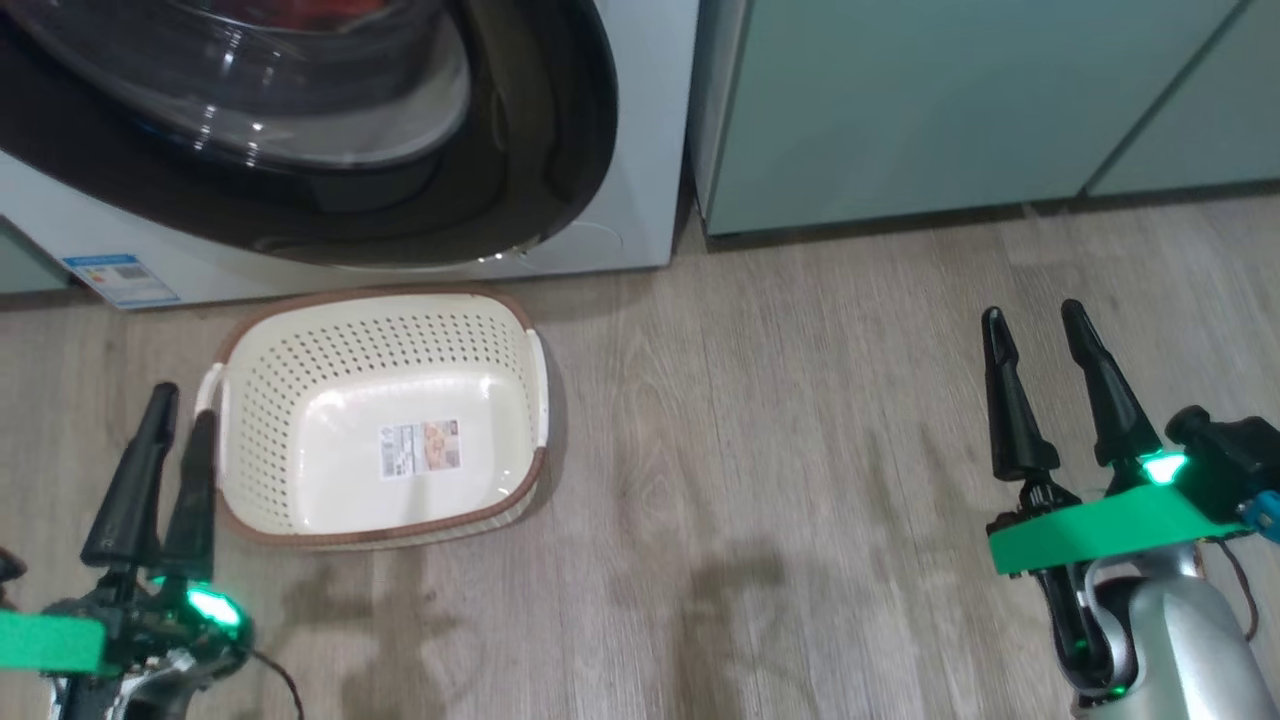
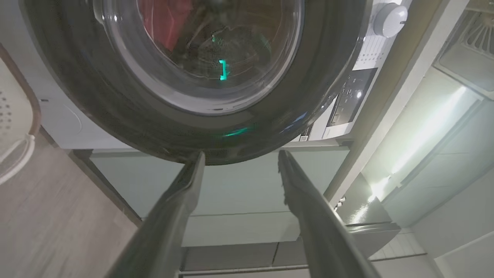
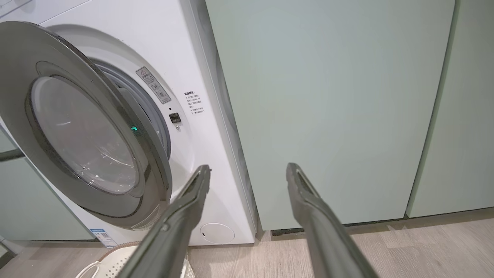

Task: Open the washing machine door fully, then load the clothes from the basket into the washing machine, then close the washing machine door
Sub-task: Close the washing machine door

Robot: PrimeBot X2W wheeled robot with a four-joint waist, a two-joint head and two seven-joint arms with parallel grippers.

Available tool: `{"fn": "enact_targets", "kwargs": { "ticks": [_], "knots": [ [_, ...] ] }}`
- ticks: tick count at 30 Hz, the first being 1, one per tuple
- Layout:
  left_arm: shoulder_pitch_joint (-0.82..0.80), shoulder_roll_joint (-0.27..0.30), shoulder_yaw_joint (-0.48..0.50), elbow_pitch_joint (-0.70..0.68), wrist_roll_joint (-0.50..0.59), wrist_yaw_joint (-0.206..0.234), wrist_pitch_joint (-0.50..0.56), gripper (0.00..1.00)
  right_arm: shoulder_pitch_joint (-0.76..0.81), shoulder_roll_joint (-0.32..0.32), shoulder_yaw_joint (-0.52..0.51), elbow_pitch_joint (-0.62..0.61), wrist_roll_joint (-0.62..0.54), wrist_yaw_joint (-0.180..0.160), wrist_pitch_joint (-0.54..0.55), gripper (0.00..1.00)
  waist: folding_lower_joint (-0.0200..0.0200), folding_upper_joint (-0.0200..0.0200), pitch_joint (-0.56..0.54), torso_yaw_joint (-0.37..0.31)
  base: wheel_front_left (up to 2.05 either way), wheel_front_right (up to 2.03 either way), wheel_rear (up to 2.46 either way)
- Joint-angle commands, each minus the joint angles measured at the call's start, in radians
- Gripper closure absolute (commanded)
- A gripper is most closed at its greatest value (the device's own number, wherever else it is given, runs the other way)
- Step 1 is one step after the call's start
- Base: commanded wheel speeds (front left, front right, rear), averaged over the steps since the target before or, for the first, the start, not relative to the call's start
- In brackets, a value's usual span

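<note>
Left gripper (image 1: 185,408) and right gripper (image 1: 1032,315) hover over the wood floor (image 1: 800,450), fingers parted, holding nothing. Just beside the left one sits the cream basket (image 1: 300,370), its printed label (image 1: 420,447) too small to read. Behind it the washing machine door (image 3: 81,131), glossy black-rimmed, stands ajar on the white washing machine (image 3: 200,58). Red clothes (image 2: 166,23) show through the glass, and the blue sticker (image 1: 120,280) is illegible

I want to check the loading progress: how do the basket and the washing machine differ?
The basket is empty but for a label; the washing machine shows red clothes through its door glass. The basket is low and cream; the washing machine is tall and white. Both stand on the wooden floor.
</note>
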Motion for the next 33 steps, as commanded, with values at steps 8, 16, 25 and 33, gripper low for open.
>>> {"fn": "enact_targets", "kwargs": {
  "ticks": [8, 16, 25, 33],
  "knots": [
    [-0.015, 0.057, -0.055, -0.111, 0.438, -0.009, -0.243, 0.0, 0.022, -0.006, -0.003, -0.072, -0.024, 0.0, 0.032, 0.0, 0.0, 0.0, -0.049, 0.031, 0.0, 0.0, 0.0],
    [-0.007, 0.16, -0.168, -0.105, 0.973, 0.045, -0.45, 0.0, 0.042, -0.006, -0.021, -0.123, -0.055, 0.0, 0.067, 0.0, 0.0, 0.0, -0.079, 0.047, 0.0, 0.0, 0.0],
    [0.021, 0.193, -0.282, -0.061, 1.315, 0.178, -0.486, 0.0, 0.081, -0.006, -0.025, -0.146, -0.084, 0.0, 0.1, 0.0, 0.0, 0.0, -0.111, 0.058, 0.0, 0.0, 0.0],
    [0.05, 0.199, -0.311, -0.022, 1.402, 0.228, -0.494, 0.0, 0.115, -0.006, -0.04, -0.137, -0.095, 0.0, 0.11, 0.0, 0.0, 0.0, -0.136, 0.065, 0.0, 0.0, 0.0]
  ]
}}
